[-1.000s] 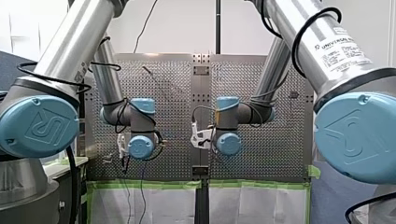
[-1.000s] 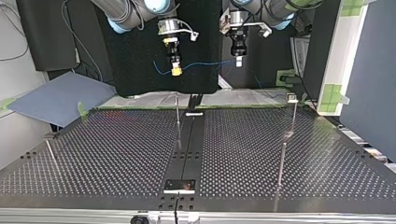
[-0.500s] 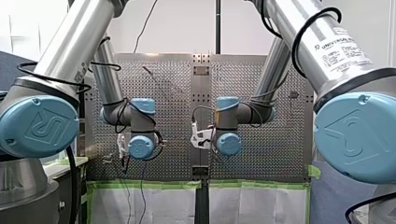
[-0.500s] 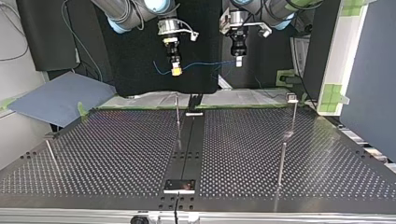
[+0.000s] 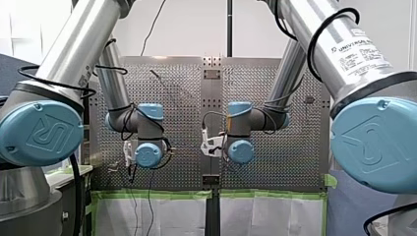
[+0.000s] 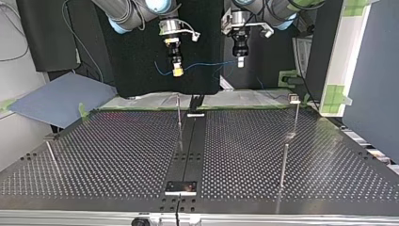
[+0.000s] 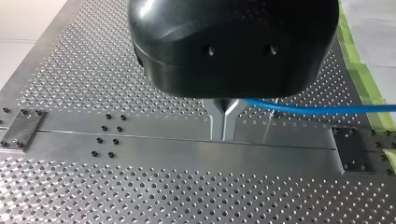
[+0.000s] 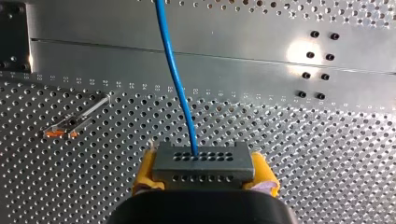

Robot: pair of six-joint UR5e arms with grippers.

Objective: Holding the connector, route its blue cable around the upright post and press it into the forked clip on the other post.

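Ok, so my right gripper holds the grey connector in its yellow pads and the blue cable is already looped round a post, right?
Only the end is wrong. My right gripper holds the grey connector in its yellow pads, but the blue cable is round none of the posts: in the top view it hangs in the air, running across to my left gripper.
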